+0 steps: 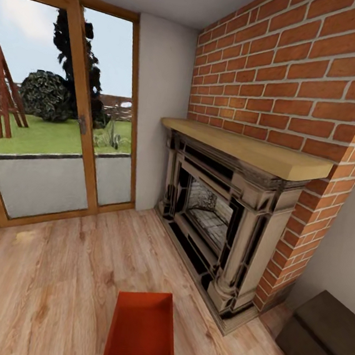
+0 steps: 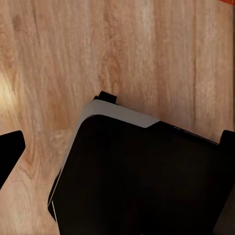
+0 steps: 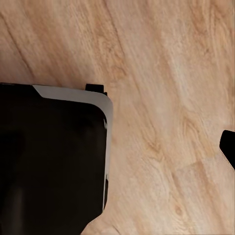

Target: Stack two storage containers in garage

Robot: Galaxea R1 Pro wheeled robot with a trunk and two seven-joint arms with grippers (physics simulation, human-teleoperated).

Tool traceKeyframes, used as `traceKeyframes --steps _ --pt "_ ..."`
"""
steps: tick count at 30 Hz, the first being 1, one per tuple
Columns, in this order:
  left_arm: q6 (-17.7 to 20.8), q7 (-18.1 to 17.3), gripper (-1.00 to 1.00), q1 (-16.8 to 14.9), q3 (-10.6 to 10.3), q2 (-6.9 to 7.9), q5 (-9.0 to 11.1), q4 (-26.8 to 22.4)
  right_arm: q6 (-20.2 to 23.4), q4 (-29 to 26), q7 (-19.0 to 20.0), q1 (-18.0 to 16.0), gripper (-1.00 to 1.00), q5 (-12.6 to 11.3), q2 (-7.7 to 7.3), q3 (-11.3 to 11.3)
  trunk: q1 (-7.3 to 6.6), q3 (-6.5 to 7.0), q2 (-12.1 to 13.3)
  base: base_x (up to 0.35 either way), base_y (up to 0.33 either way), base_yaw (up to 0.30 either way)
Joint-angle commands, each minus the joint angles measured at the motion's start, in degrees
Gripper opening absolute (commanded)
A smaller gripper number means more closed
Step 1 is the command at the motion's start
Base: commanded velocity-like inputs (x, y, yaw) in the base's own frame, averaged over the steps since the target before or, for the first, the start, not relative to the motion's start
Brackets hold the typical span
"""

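On the open wood-plank floor [image 1: 45,289] in front of me, one orange-red storage container [image 1: 142,332] sits open-topped, near the hearth and well clear of the glass doors [image 1: 57,111]. Both wrist views look down over a dark base [image 2: 142,181] onto planks, so I cannot tell how either gripper's fingers stand.

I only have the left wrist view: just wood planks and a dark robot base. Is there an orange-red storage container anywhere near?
Observer: Yes. The head view has one orange-red rectangular storage container on the light wood-plank floor, low in the middle of the picture.
Operator: Anything inside it?
Observer: No, it is open-topped and looks empty.
Operator: What's around it?
Observer: A red-brick fireplace with a light wooden mantel stands ahead, to its right.
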Motion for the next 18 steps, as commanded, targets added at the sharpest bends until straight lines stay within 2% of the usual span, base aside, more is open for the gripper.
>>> traceKeyframes --steps 1,5,9,18 --pt "-0.19 0.1 1.0 -0.03 0.43 -0.02 0.0 0.03 -0.33 0.17 0.0 -0.07 1.0 -0.51 0.04 0.48 0.06 -0.07 -0.08 0.315 0.0 0.0" --pt "-0.19 0.1 1.0 -0.01 0.43 -0.02 0.0 0.03 -0.48 0.17 -0.18 -0.07 1.0 -0.52 0.0 0.48 0.06 -0.07 -0.08 0.303 0.0 0.078" --pt "-0.27 0.1 1.0 -0.03 0.44 -0.02 0.0 0.03 -0.5 0.17 -0.2 -0.07 1.0 -0.55 -0.01 0.48 0.06 -0.07 -0.08 0.244 0.0 0.232" --pt "-0.43 0.1 1.0 -0.02 0.45 -0.03 -0.02 0.03 -0.52 0.17 -0.21 -0.07 1.0 -0.51 -0.01 0.4 0.06 -0.07 -0.08 0.046 0.0 0.266"
